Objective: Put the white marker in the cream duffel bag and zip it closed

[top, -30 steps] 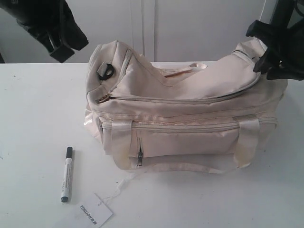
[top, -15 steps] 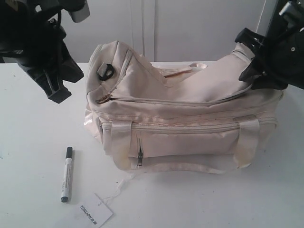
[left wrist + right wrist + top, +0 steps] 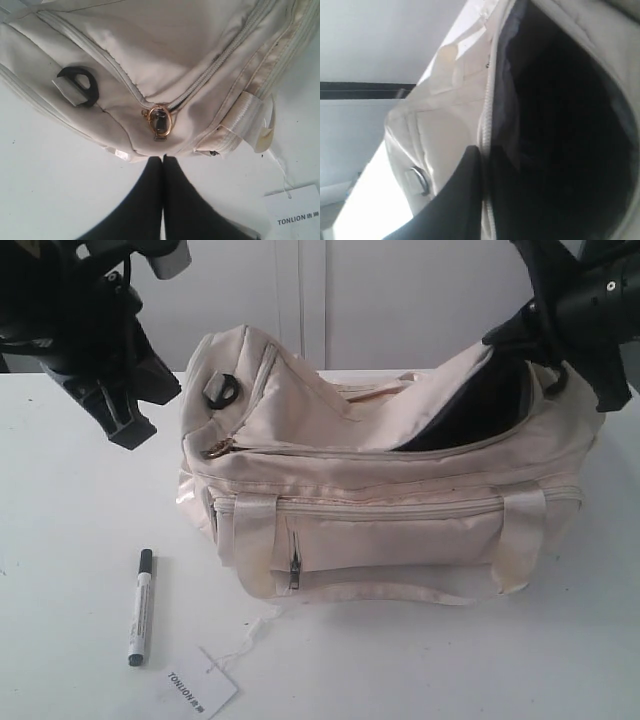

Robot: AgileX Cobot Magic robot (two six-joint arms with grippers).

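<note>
Two arms up, one marker down; on the left, my left gripper (image 3: 122, 426) hangs above the table (image 3: 60, 540) off the bag's ringed end, fingers pressed together, empty, angled down toward the bag; the white marker (image 3: 140, 606) lies on the table nearer the camera, well apart from it, long axis running away from the camera, black cap at the far end, a TONLION paper tag (image 3: 200, 692) near its other end; the left arm is plainly nearer, I judge. Centre, the cream duffel bag (image 3: 380, 520) sits upright; at its right end my right gripper (image 3: 530, 335) appears to pinch the flap's zip edge, holding it raised so dark lining shows.
</note>
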